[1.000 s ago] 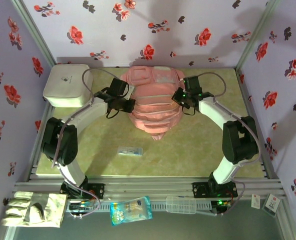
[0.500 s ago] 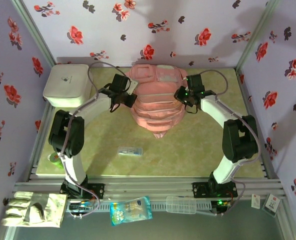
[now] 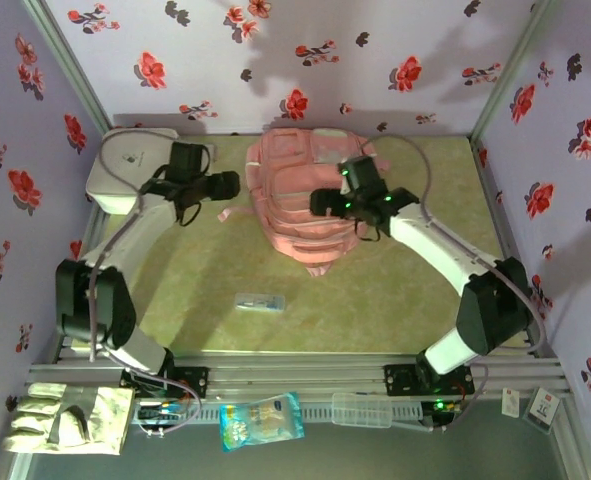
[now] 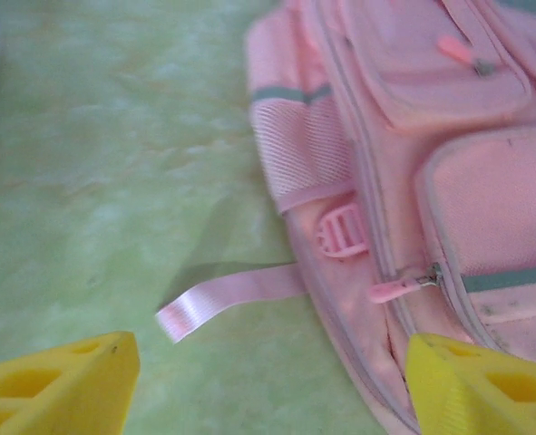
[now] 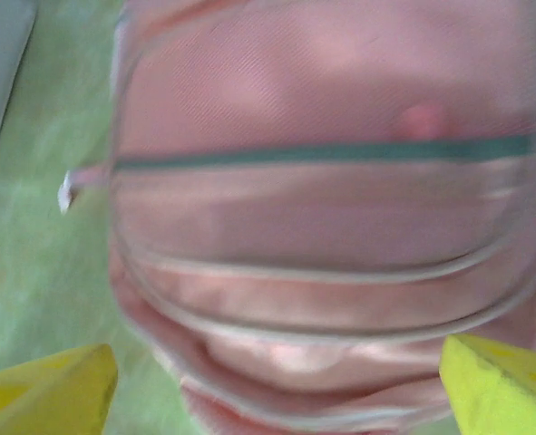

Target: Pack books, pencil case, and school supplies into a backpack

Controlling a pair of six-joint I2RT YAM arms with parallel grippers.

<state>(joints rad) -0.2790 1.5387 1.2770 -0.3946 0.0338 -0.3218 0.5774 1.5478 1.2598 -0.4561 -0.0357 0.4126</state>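
A large pink backpack (image 3: 280,190) lies flat at the far middle of a green table (image 3: 395,290), its front pockets facing up. Its long axis runs from the far wall toward the arms. The broad end is far and the narrower, rounded end points near. Whether the main compartment is open cannot be told.

The right gripper (image 3: 320,205) hovers over the middle of the bag. In the right wrist view its yellow fingertips are spread wide and hold nothing. The left gripper (image 3: 225,186) is just beside the bag's left edge. Its jaws are also wide apart and empty, above a loose pink strap (image 4: 227,304) lying on the table. A pink zip pull (image 4: 390,290) sits on the bag's side seam near that strap.

The grippers appear to have just let go of the bag and to be drawing away.

Nearer the arms, well apart from the bag, a small clear packet (image 3: 260,302) lies unpacked. A white rounded box (image 3: 115,185) sits in the far left corner.
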